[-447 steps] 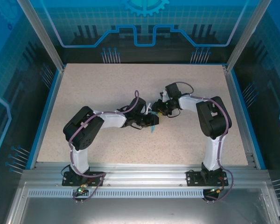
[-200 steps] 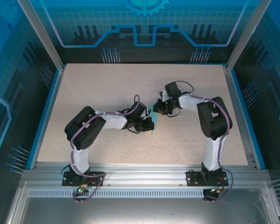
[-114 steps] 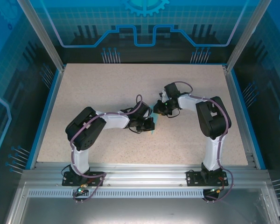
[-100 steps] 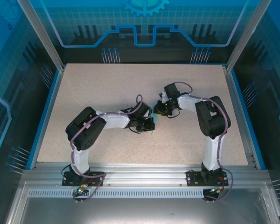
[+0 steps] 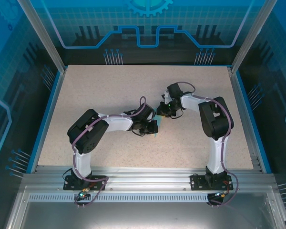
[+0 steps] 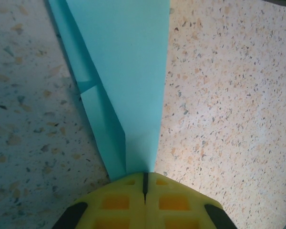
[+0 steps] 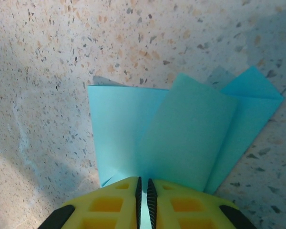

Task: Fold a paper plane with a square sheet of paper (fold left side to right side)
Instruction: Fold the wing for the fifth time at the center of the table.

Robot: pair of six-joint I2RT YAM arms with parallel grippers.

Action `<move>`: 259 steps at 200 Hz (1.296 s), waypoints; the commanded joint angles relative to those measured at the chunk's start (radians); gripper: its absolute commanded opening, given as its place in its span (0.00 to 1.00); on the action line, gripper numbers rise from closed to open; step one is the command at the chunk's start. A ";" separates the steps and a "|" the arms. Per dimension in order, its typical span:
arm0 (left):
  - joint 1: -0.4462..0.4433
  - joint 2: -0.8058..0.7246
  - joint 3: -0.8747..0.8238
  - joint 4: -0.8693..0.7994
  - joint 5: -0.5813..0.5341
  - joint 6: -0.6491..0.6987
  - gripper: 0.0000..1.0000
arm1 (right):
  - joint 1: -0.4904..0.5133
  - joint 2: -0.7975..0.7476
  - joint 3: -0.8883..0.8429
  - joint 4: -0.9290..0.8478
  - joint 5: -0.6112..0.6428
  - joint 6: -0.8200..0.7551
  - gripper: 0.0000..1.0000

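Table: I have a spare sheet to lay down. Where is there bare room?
Bare: the far strip of the table along its back edge, the left side beyond the left arm, the right side past the right arm. Crowded: the middle, where left claw and right claw both pinch the paper.

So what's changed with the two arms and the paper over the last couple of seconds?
The left gripper drew back slightly toward the near edge of the table. The right gripper edged a little to the left. Both closed down on the folded blue paper, which stayed at mid-table between them.
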 commanded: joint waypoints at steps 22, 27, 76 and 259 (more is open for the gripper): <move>-0.005 0.091 -0.042 -0.175 -0.099 0.021 0.00 | -0.079 0.062 0.060 0.019 0.079 -0.034 0.16; -0.006 0.090 -0.043 -0.175 -0.100 0.020 0.00 | -0.084 0.065 0.066 0.017 0.078 -0.036 0.16; -0.006 0.087 -0.046 -0.172 -0.097 0.022 0.00 | -0.128 0.109 0.139 -0.001 0.071 -0.048 0.17; -0.012 0.062 -0.056 -0.157 -0.113 0.021 0.00 | 0.046 -0.238 -0.290 0.227 -0.048 0.116 0.17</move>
